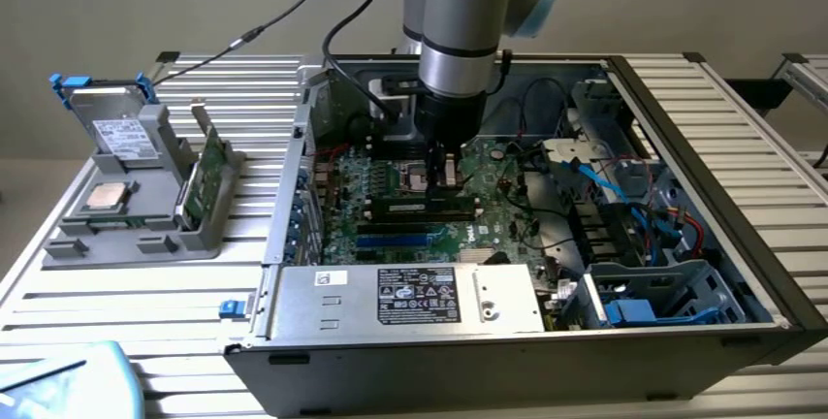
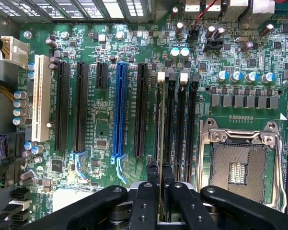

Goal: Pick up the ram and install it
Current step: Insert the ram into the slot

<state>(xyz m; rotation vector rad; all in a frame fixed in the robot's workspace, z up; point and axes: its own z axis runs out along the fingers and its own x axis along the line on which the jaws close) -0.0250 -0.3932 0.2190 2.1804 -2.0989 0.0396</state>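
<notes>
The ram [image 2: 161, 124] shows edge-on as a thin pale strip with my gripper [image 2: 161, 189] shut on it; black fingers [image 2: 151, 184] press it from both sides. It lines up with the black memory slot [image 2: 159, 96] nearest the long expansion slots; whether it is seated I cannot tell. In the exterior view my gripper [image 1: 444, 175] reaches straight down into the open computer case [image 1: 724, 196], over the motherboard's black memory slots [image 1: 417, 209].
An open processor socket [image 2: 239, 167] lies beside the memory slots, a blue expansion slot [image 2: 119, 110] on their other side. The power supply [image 1: 401, 298] fills the case front, cables [image 1: 608, 177] its right. A grey holder [image 1: 130, 235] outside carries a drive [image 1: 123, 133], processor [image 1: 104, 196] and green board [image 1: 201, 181].
</notes>
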